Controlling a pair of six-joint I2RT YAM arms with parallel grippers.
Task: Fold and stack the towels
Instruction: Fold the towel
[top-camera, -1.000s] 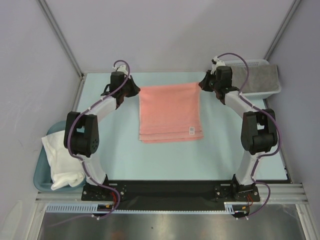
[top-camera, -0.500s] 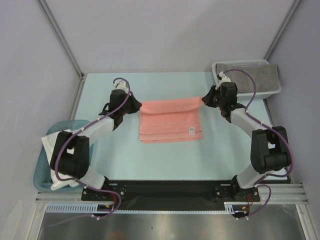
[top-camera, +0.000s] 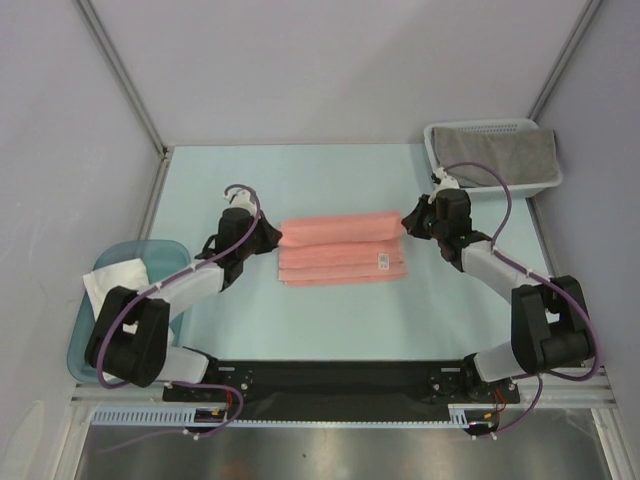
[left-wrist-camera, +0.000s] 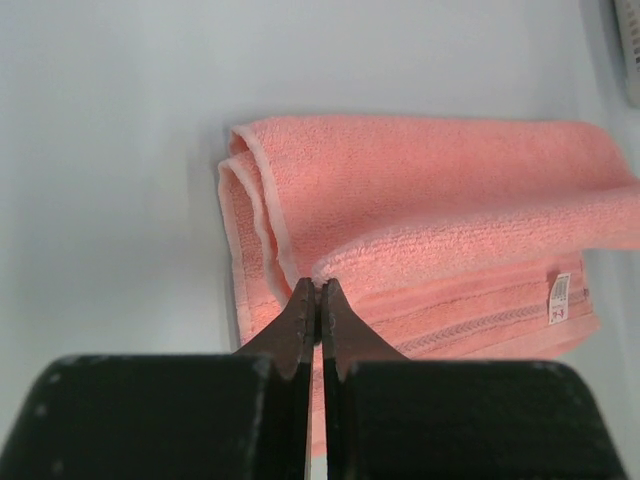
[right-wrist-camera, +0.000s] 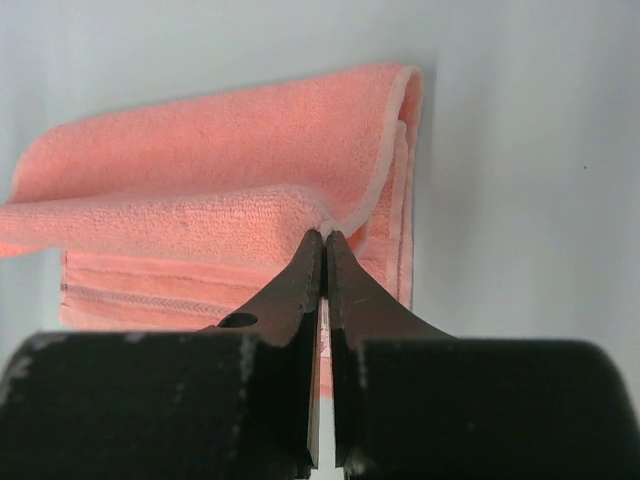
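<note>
The top edge of a folded salmon-pink terry towel (top-camera: 342, 245) is being pinched by the clenched left fingers (left-wrist-camera: 297, 322) and right fingers (right-wrist-camera: 308, 278), with both arms being held low over the pale blue surface (top-camera: 300, 180).

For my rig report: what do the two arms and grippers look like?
Both the left arm and the right arm have white links and bulky black joints. A purple cable loops along each. The left gripper and right gripper are dark, with thin tapered fingers.
</note>
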